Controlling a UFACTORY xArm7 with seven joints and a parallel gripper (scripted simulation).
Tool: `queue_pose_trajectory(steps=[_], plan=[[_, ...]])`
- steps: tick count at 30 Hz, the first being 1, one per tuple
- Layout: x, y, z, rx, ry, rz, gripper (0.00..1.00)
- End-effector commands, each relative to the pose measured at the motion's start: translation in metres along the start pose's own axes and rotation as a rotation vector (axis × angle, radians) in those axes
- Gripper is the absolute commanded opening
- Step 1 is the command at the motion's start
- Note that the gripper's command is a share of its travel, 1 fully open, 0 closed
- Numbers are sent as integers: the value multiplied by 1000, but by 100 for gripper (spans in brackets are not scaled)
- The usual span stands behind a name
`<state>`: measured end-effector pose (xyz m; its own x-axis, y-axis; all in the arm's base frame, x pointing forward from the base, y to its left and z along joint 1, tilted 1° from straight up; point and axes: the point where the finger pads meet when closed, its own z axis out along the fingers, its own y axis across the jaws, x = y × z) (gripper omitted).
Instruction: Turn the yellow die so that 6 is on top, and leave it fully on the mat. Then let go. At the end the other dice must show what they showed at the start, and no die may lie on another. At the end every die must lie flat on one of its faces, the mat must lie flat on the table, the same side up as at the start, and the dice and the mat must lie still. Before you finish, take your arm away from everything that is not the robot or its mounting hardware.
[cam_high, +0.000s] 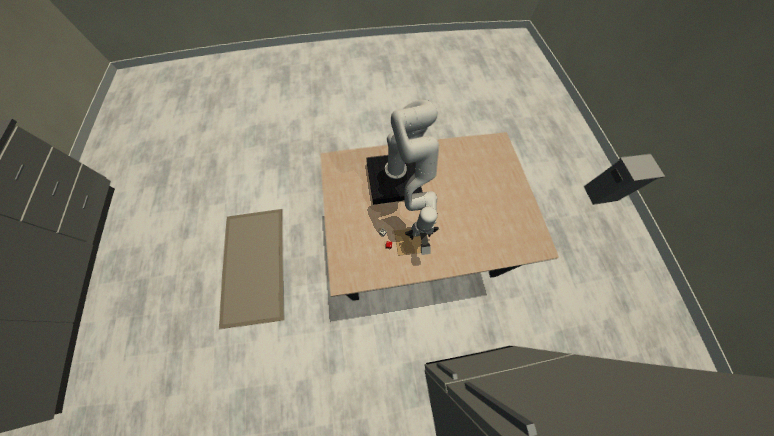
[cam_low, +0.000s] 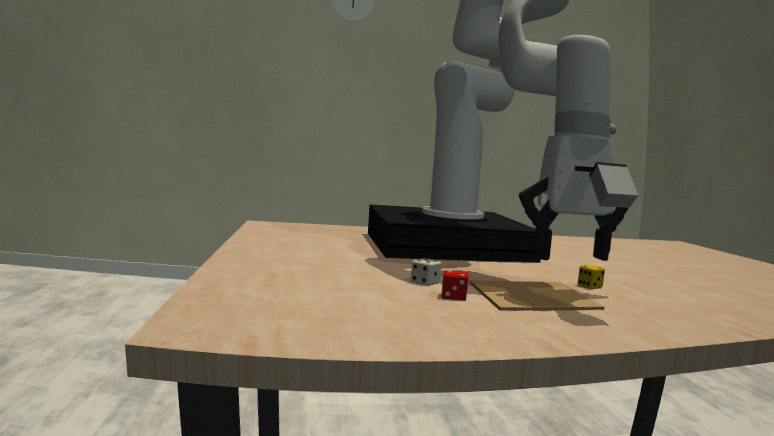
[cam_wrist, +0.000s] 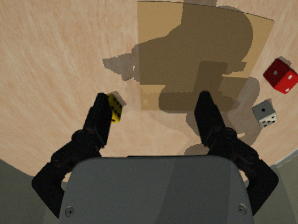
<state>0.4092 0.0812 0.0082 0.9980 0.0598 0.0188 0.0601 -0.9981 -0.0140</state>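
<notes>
Gripper (cam_low: 573, 242) hangs above the table (cam_low: 303, 324) with its fingers (cam_low: 601, 244) spread fully wide and nothing between them, one finger just above and beside the yellow die (cam_low: 590, 276). That die sits on the bare wood just off the far edge of the tan mat (cam_low: 541, 296), which lies flat under the gripper's shadow; the red die (cam_low: 454, 284) and the white die (cam_low: 426, 271) stand close together on the table, off the mat's other side, near the black base plate (cam_low: 395, 238)
</notes>
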Motion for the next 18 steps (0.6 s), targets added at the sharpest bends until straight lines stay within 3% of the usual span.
queue_pose_trajectory(steps=[1,10,18], plan=[[-6,-32,-1,-9,5,5,100],[-12,-55,-1,-9,5,5,100],[-13,-59,-1,-9,5,5,100]])
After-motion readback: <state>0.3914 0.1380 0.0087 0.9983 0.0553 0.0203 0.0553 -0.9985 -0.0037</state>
